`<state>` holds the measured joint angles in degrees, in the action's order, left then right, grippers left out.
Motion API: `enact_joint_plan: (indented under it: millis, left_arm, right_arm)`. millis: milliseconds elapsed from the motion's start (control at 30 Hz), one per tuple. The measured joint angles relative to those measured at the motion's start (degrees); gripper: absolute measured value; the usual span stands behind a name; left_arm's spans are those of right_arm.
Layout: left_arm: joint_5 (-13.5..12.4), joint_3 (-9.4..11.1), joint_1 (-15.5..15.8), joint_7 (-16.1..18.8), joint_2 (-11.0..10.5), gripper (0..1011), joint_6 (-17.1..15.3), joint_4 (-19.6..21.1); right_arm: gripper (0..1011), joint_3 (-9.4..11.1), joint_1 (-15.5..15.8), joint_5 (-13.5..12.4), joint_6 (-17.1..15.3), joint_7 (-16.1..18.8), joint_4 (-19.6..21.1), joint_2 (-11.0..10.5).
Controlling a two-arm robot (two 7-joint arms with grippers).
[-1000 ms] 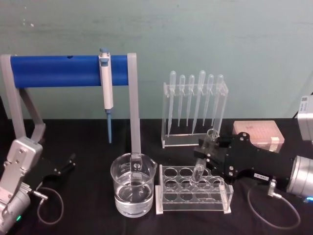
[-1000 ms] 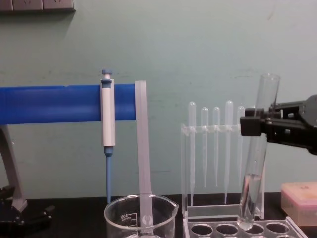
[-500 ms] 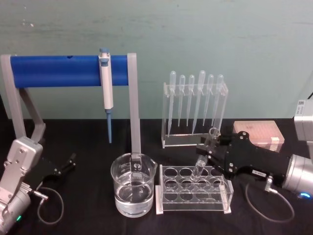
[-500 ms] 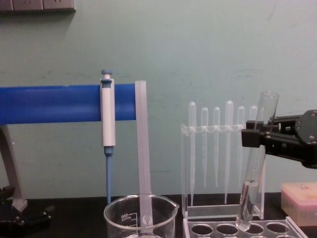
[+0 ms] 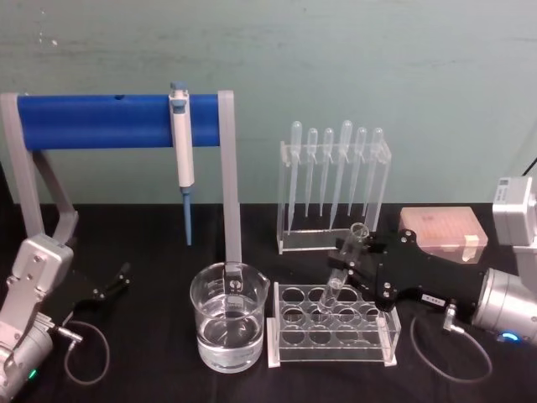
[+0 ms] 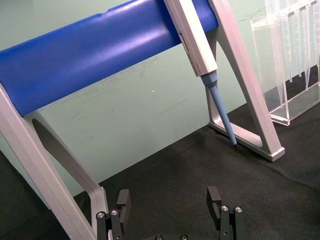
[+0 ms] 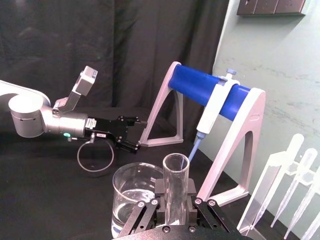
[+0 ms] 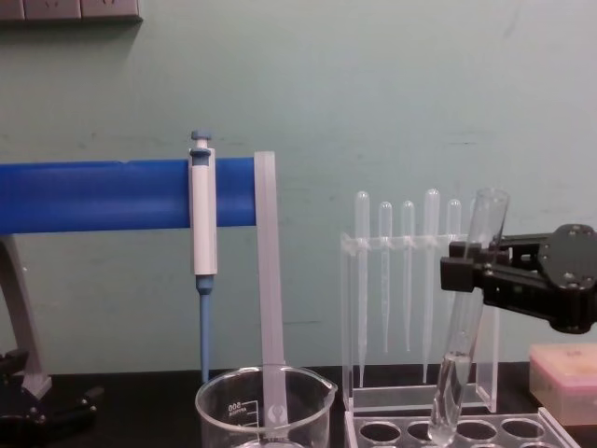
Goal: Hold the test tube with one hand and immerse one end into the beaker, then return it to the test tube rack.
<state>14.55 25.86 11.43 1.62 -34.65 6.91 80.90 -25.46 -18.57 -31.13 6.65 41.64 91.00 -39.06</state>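
Black jaws of the right hand (image 5: 351, 270) are closed on the upper part of the long clear glass test tube (image 5: 339, 270), a little below its open rim, which leaves the rounded bottom free to be lowered into something. In the right wrist view the rim (image 7: 176, 165) stands up between the two jaws. The tube's long axis leans: its open end points up and back toward the hand, its rounded end points down and away from the wrist. That lower end sits at a hole of the clear plastic rack with round holes (image 5: 331, 329), just below the hand, so by my reading the tube is either going back into the rack or has barely left it; no part of it is in water now.

Beyond the rack, farther out from the fingertips, stands the wide clear glass beaker (image 5: 228, 316) with water in it, on the black counter (image 5: 151, 374), apart from the tube. Far across the counter the left hand (image 6: 172, 212) rests idle, jaws apart and holding nothing.
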Motion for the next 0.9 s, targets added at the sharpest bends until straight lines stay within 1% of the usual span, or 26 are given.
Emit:
enact_joint_plan:
  millis: [467,900]
  left_arm:
    - [0.0,0.0,0.0,0.0,0.0,1000,0.0,0.0]
    - [0.0,0.0,0.0,0.0,0.0,1000,0.0,0.0]
  right_arm:
    - [225,-0.7,-0.5,0.6,1.7,1.0,-3.5,1.8]
    - [225,-1.6,0.0,1.4,2.3,1.2,-5.0,3.2]
